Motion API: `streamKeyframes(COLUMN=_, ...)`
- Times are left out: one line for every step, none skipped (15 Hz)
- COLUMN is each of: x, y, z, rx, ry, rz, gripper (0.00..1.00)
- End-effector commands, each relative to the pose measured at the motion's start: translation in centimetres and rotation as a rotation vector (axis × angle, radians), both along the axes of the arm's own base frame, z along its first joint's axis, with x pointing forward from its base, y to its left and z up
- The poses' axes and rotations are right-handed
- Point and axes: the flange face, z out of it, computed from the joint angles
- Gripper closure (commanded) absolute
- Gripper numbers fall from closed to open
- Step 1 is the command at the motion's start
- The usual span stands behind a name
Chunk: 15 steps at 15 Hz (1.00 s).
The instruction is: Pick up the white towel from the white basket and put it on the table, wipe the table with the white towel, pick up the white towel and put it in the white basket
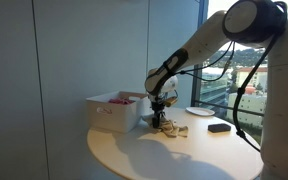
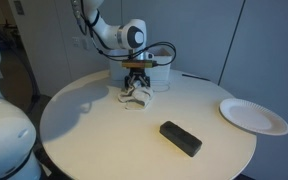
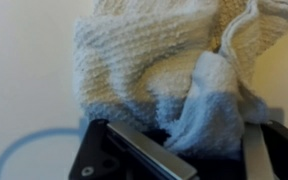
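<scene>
The white towel [image 2: 135, 97] lies bunched on the round table [image 2: 104, 130], just in front of the white basket [image 1: 112, 110]. My gripper [image 2: 136, 88] points straight down onto the towel in both exterior views, also shown from the side [image 1: 160, 115]. In the wrist view the towel [image 3: 164, 70] fills the upper middle of the frame and a fold of it sits between my fingers [image 3: 184, 145]. The fingers look closed on the cloth. The towel rests on the table under the gripper.
A white plate [image 2: 254, 116] sits near the table edge and also shows by the window [image 1: 199, 111]. A black rectangular block [image 2: 180, 138] lies on the table. The basket also stands behind the gripper [image 2: 156, 74]. Large windows stand beyond the table.
</scene>
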Motion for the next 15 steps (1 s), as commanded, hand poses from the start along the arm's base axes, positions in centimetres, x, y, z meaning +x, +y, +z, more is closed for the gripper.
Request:
streamKeyframes(x=-2.0, y=4.0, z=5.0, rx=-0.1, ry=-0.145, rz=0.089, gripper=0.97)
streamKeyframes(x=-2.5, y=5.1, z=6.5, rx=-0.13, ry=-0.18, rz=0.114, gripper=0.97)
streamKeyframes(x=-3.2, y=6.1, z=8.0, rx=-0.157, ry=-0.215, rz=0.137, gripper=0.97)
streamKeyframes(x=-4.0, y=7.0, z=9.7, rx=-0.182, ry=-0.253, rz=0.154, gripper=0.97)
streamKeyframes(x=-4.8, y=7.8, z=11.4, rx=-0.208, ry=-0.291, rz=0.17, gripper=0.97)
streamKeyframes(x=-5.6, y=8.5, z=13.1, rx=-0.233, ry=-0.33, rz=0.184, gripper=0.97)
streamKeyframes(x=-6.3, y=9.1, z=14.8, rx=-0.259, ry=-0.37, rz=0.198, gripper=0.97)
streamKeyframes(x=-6.8, y=9.8, z=16.2, rx=-0.282, ry=-0.41, rz=0.216, gripper=0.97)
streamKeyframes(x=-7.4, y=10.4, z=17.7, rx=-0.302, ry=-0.452, rz=0.233, gripper=0.97)
streamKeyframes(x=-7.5, y=11.1, z=18.7, rx=-0.323, ry=-0.49, rz=0.255, gripper=0.97)
streamKeyframes(x=-7.6, y=11.6, z=19.9, rx=-0.334, ry=-0.537, rz=0.268, gripper=0.97)
streamKeyframes(x=-6.9, y=12.2, z=21.3, rx=-0.342, ry=-0.587, rz=0.278, gripper=0.97)
streamKeyframes(x=-5.5, y=12.8, z=22.5, rx=-0.349, ry=-0.638, rz=0.287, gripper=0.97)
streamKeyframes(x=-4.7, y=13.4, z=23.5, rx=-0.353, ry=-0.692, rz=0.292, gripper=0.97)
streamKeyframes(x=-3.2, y=14.2, z=24.4, rx=-0.36, ry=-0.746, rz=0.293, gripper=0.98)
